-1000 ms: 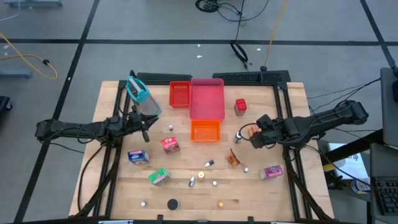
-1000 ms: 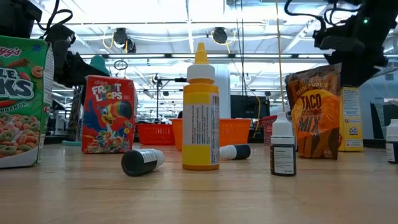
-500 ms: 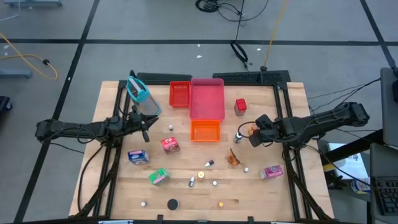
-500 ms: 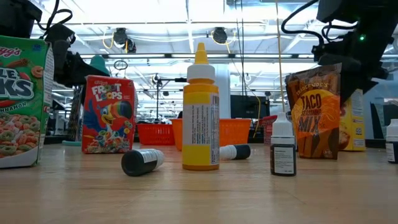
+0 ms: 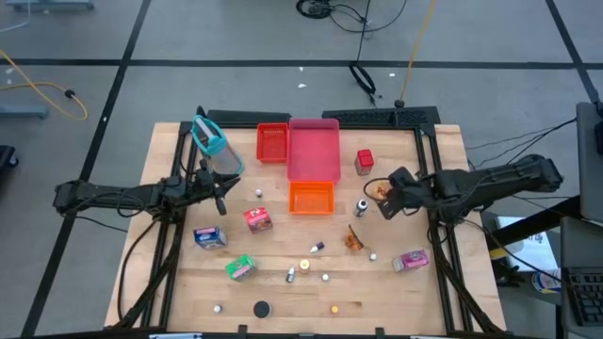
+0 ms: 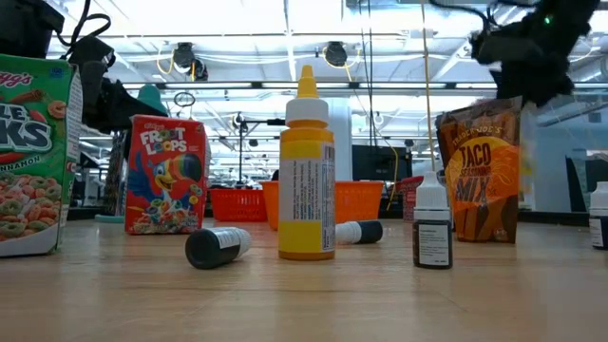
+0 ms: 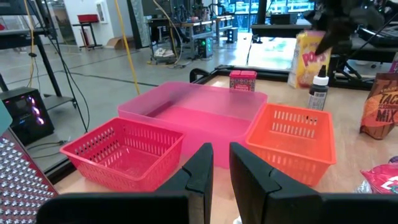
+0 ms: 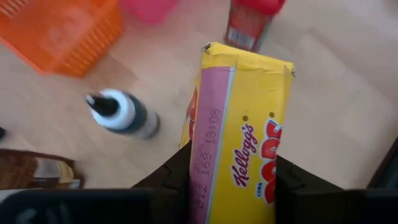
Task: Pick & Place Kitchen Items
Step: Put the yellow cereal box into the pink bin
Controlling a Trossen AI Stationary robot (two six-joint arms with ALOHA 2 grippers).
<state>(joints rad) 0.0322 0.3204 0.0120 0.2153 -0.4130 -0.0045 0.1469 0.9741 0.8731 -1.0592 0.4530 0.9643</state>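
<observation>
Right gripper (image 8: 239,177) clamps the yellow cardboard cereal box (image 8: 239,127), lifted at 3 o'clock. Left gripper (image 7: 221,168) idles nearly closed, empty, at 9 o'clock. Trays hold nothing; most items remain unplaced.

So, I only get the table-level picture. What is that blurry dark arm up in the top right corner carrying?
Observer: Its wrist camera shows the right gripper clamped on a yellow Kellogg's cereal box.
Visitor: Where over the table is it?
Observer: From above, it is to the right of the orange mesh tray, near the small red box.
Visitor: And the other arm?
Observer: The left gripper waits on the table's left side, beside the teal-framed grey mesh basket.
</observation>
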